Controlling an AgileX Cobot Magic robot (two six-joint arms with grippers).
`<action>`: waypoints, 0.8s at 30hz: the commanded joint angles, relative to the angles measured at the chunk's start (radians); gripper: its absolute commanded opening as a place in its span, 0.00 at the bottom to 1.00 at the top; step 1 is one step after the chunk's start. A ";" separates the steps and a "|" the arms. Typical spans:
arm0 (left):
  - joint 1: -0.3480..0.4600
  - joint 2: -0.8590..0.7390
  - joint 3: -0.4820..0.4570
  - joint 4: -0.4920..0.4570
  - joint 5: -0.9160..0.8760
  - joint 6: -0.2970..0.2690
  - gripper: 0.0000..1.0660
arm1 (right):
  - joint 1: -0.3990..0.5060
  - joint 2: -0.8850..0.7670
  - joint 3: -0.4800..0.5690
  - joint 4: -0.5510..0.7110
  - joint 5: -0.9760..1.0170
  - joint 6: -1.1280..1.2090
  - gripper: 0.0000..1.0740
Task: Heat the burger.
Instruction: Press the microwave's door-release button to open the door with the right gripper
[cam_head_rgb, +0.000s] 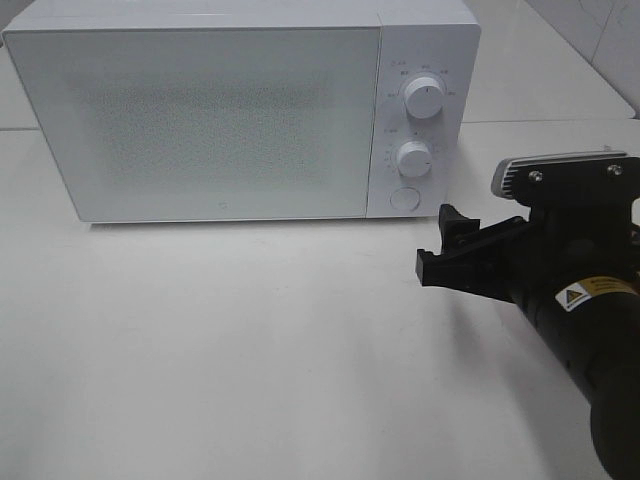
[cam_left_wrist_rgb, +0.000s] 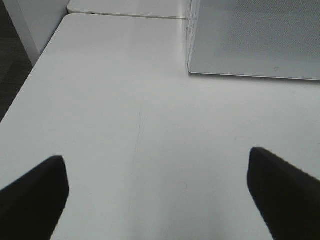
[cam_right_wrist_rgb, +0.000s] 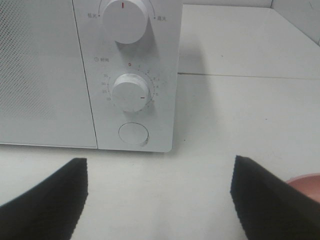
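Note:
The burger is out of view in every frame. The white microwave stands at the back of the table with its door shut. My right gripper is open and empty, hovering in front of the microwave's control panel. In the right wrist view it faces the timer knob and the round door button. My left gripper is open and empty above bare table, with the microwave's front left corner ahead of it. The left gripper does not show in the exterior high view.
The upper power knob sits above the timer knob and the door button. A pink plate edge peeks out behind my right finger. The white table ends at a left edge.

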 joint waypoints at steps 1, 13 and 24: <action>0.003 -0.020 0.003 -0.009 -0.013 0.000 0.84 | 0.043 0.033 -0.030 0.062 -0.190 -0.016 0.71; 0.003 -0.020 0.003 -0.009 -0.013 0.000 0.84 | 0.052 0.055 -0.068 0.079 -0.184 -0.007 0.71; 0.003 -0.020 0.003 -0.009 -0.013 0.000 0.84 | 0.052 0.055 -0.068 0.079 -0.179 0.075 0.71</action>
